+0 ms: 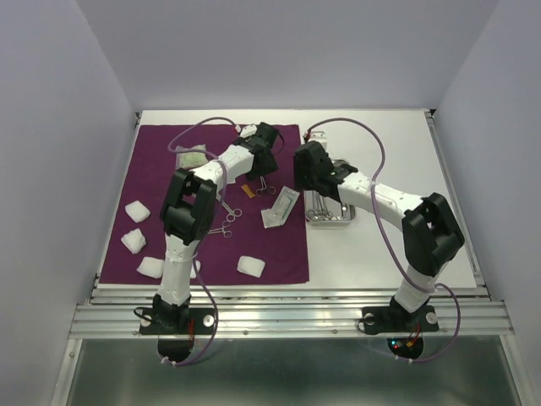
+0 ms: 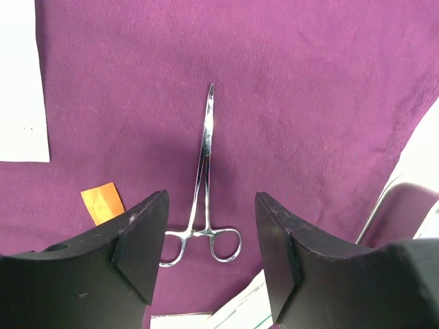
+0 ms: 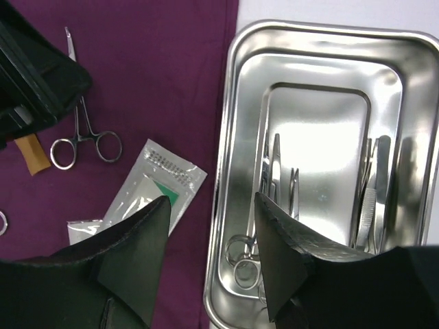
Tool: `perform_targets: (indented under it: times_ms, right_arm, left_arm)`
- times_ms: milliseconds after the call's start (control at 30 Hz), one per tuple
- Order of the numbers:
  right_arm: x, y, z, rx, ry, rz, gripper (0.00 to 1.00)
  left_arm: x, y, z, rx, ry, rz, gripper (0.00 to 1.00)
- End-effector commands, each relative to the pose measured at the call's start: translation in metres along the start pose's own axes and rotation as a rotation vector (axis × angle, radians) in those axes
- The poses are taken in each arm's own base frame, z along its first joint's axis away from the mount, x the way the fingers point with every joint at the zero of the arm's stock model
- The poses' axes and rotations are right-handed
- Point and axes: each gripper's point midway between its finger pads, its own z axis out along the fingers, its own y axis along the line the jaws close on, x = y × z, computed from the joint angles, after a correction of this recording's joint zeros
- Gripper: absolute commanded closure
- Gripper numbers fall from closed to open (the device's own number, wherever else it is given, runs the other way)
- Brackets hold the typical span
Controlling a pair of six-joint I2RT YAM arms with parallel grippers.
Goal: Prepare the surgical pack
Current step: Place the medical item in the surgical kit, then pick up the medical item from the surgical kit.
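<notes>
Top external showed the purple drape (image 1: 161, 169) spread flat, the steel tray (image 1: 331, 222) just beside its right edge. Left wrist: left gripper (image 2: 209, 233) gaped wide over loose forceps (image 2: 204, 157). Right wrist: right gripper (image 3: 211, 233) stood wide, empty, above the tray's rim.

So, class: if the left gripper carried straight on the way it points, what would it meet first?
The left gripper would probably meet the forceps first, lying on the drape ahead of its open jaws; depth is unclear.

L arm (image 1: 176, 271), R arm (image 1: 380, 199): white links, blk joints, purple cables (image 1: 376, 152), blk jaws.
</notes>
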Motion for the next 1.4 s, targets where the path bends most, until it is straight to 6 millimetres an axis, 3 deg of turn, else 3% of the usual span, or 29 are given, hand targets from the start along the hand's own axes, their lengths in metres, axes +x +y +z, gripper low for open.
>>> perform_targets:
  times_ms: [0,100,167,200,233,300,333,367,433,500,533,633,833,967,1067,1233,1367]
  right_arm:
    - [-0.025,0.019,0.009,-0.049,-0.03,0.012,0.43]
    - [-0.029,0.036,0.02,-0.099,-0.011,-0.006,0.42]
    - [-0.03,0.047,0.027,-0.13,0.009,-0.017,0.43]
    - [-0.033,0.054,0.036,-0.13,0.02,-0.024,0.43]
    - [-0.033,0.062,0.039,-0.138,0.026,-0.039,0.43]
    - [-0.033,0.071,0.046,-0.138,0.037,-0.06,0.43]
    - [-0.023,0.078,0.056,-0.136,0.058,-0.077,0.43]
    - [-0.038,0.086,0.057,-0.15,0.033,-0.069,0.43]
    - [-0.035,0.095,0.063,-0.155,0.051,-0.081,0.44]
    - [-0.035,0.102,0.076,-0.154,0.06,-0.084,0.45]
    - [-0.034,0.105,0.08,-0.155,0.067,-0.085,0.45]
    - [-0.025,0.121,0.091,-0.172,0.087,-0.104,0.46]
    - [0.003,0.147,0.103,-0.195,0.124,-0.133,0.46]
    - [0.026,0.146,0.115,-0.153,0.153,-0.172,0.49]
    - [0.041,0.141,0.12,-0.117,0.175,-0.19,0.57]
    - [0.03,0.135,0.114,-0.085,0.144,-0.174,0.76]
    - [-0.002,0.138,0.099,-0.091,0.073,-0.155,0.87]
  left_arm:
    - [-0.034,-0.007,-0.04,0.061,-0.083,-0.022,0.35]
    - [-0.05,0.014,-0.056,0.059,-0.115,-0.056,0.37]
    - [-0.047,0.033,-0.057,0.055,-0.11,-0.072,0.37]
    - [-0.063,0.043,-0.07,0.073,-0.147,-0.108,0.37]
    - [-0.055,0.058,-0.069,0.054,-0.131,-0.114,0.37]
    - [-0.066,0.082,-0.078,0.038,-0.152,-0.156,0.37]
    - [-0.066,0.094,-0.089,0.037,-0.167,-0.168,0.37]
    - [-0.068,0.102,-0.095,0.035,-0.178,-0.178,0.37]
    - [-0.073,0.127,-0.109,0.018,-0.209,-0.201,0.37]
    - [-0.079,0.141,-0.125,0.017,-0.239,-0.219,0.37]
    - [-0.076,0.155,-0.125,-0.009,-0.234,-0.221,0.37]
    - [-0.076,0.173,-0.138,-0.026,-0.257,-0.227,0.37]
    - [-0.072,0.186,-0.149,-0.033,-0.274,-0.226,0.38]
    - [-0.066,0.19,-0.146,-0.034,-0.26,-0.222,0.38]
    - [-0.06,0.19,-0.142,-0.029,-0.245,-0.22,0.38]
    - [-0.057,0.19,-0.14,-0.019,-0.238,-0.215,0.38]
    - [-0.06,0.189,-0.144,-0.013,-0.246,-0.214,0.39]
